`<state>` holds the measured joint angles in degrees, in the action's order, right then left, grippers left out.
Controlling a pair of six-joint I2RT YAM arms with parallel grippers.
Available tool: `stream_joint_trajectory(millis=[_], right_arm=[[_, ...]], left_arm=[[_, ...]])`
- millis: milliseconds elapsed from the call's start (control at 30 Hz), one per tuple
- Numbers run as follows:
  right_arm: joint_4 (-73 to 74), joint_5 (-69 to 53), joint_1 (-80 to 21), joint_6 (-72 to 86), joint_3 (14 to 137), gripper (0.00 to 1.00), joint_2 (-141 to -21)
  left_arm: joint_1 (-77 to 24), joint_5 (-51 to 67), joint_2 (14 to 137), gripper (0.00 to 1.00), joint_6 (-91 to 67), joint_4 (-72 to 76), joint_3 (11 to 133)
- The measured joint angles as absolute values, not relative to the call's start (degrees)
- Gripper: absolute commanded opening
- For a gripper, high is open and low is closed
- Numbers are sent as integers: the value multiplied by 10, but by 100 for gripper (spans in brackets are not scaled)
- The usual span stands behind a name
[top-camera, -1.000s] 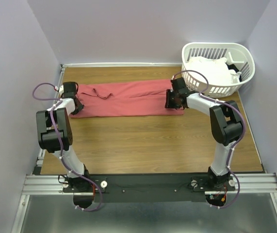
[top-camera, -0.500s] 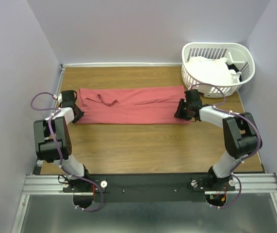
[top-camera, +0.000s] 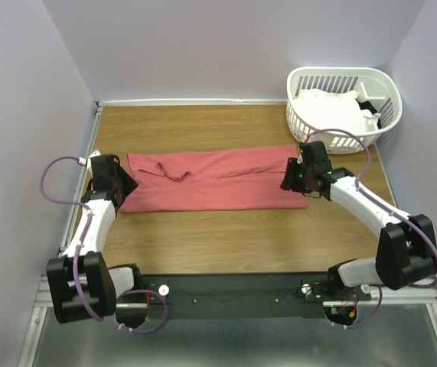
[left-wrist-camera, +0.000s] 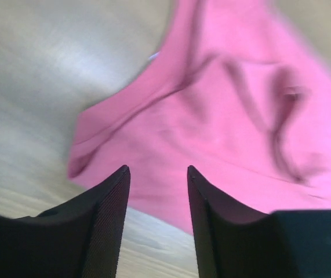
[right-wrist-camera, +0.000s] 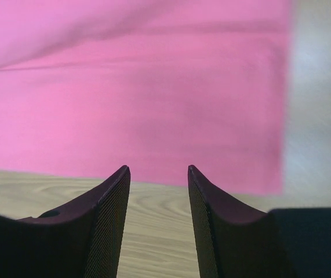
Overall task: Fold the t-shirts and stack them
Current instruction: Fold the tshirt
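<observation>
layout: flat t-shirt [top-camera: 210, 180] on table [top-camera: 241, 237], basket [top-camera: 340, 76] far right.
flat t-shirt runs left to right mid-table; left gripper [top-camera: 122, 186] at its left end, right gripper [top-camera: 291, 176] at its right end; heaped t-shirts [top-camera: 329, 111] in basket.

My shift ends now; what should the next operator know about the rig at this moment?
Left tool: open, at the left end of the coral-red t-shirt.
Right tool: open, at its right end.
Shirt lies flat as a long strip, apparently folded lengthwise.
White t-shirts sit in the laundry basket.
Left: finish folding the red one, fold the whites, stack.
</observation>
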<state>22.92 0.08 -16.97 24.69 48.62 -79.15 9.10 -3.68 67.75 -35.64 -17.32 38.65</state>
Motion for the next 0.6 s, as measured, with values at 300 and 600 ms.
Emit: stream_joint_trajectory(millis=[300,600], right_arm=[[182,-3,-383,154,720,49,-930],[168,-3,-479,41,952,46,-1195]], left_arm=[[34,-7,686,64,-359,-144,437],[25,2,816,63,-345,-104,482]])
